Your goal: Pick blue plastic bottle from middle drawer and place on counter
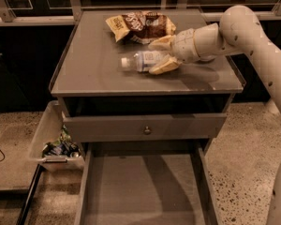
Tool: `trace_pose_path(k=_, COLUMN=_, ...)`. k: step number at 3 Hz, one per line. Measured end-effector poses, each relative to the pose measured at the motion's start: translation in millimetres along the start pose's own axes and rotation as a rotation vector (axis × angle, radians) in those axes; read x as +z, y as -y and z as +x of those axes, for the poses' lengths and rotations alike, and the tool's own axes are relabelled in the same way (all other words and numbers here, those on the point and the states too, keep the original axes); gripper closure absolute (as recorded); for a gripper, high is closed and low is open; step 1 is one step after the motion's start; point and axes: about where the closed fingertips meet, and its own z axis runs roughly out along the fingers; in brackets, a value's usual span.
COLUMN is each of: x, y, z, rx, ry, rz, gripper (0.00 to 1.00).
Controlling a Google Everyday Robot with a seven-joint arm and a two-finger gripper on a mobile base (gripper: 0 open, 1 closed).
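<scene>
Note for you, layout only. The counter (91, 67) fills the upper centre of the frame. At its back edge lies the snack bag (140, 26). Just in front of the bag is the blue plastic bottle (139, 61), on its side with the cap toward frame left. The gripper (154, 57) is at the bottle's right end, and the arm (253, 36) enters from the upper right. Below the counter is the drawer front (178, 125), and below that, at bottom centre, the middle drawer (140, 191) stands pulled out. A bin (41, 136) stands at lower left, beside the cabinet.

Base of blurred blue plastic bottle (138, 61) hidden by gripper (154, 56) over counter (91, 55); middle drawer (140, 193) cut off btm.
</scene>
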Motion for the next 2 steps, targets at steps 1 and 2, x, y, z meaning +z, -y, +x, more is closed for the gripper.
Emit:
trace_pose_path(k=1, x=0.0, y=0.0, z=0.0, rx=0.000, ry=0.000, rz=0.000, gripper=0.00)
trace_pose_path(k=2, x=0.0, y=0.0, z=0.0, rx=0.000, ry=0.000, rz=0.000, gripper=0.00)
